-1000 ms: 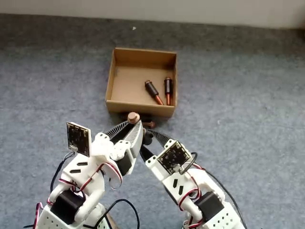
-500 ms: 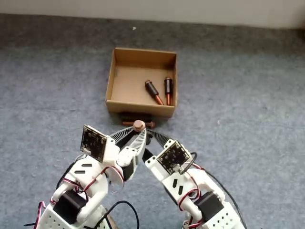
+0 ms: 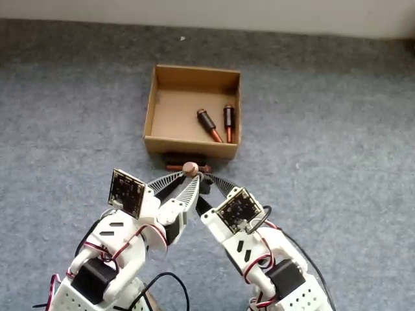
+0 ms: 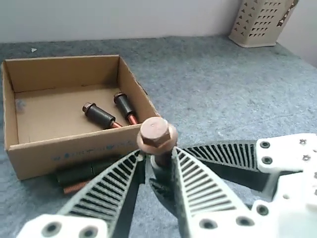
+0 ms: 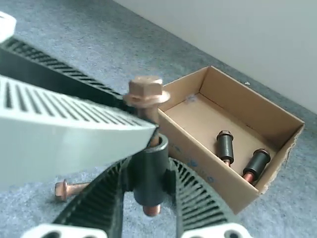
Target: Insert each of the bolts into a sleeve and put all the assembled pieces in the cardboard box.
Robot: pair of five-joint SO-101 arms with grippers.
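Note:
A copper bolt (image 4: 156,135) stands upright with my left gripper (image 4: 157,156) opening around its shank just under the head. Its lower part runs through a black sleeve (image 5: 148,171), which my right gripper (image 5: 148,174) is shut on; the bolt's tip (image 5: 151,210) pokes out below. In the high view both grippers meet at the bolt (image 3: 190,170), just in front of the cardboard box (image 3: 153,103). Two assembled pieces (image 3: 209,124) (image 3: 229,121) lie inside the box. Two loose sleeves (image 4: 74,173) and a loose bolt (image 5: 69,189) lie on the carpet against the box's near wall.
Grey carpet stretches open to both sides of the box and the arms. A pale wall runs along the far edge. A beige perforated container (image 4: 260,22) stands far off beyond the box.
My left gripper carried the bolt away from the box's wall, towards my right gripper, and set it into the sleeve held there. The right arm shifted only slightly.

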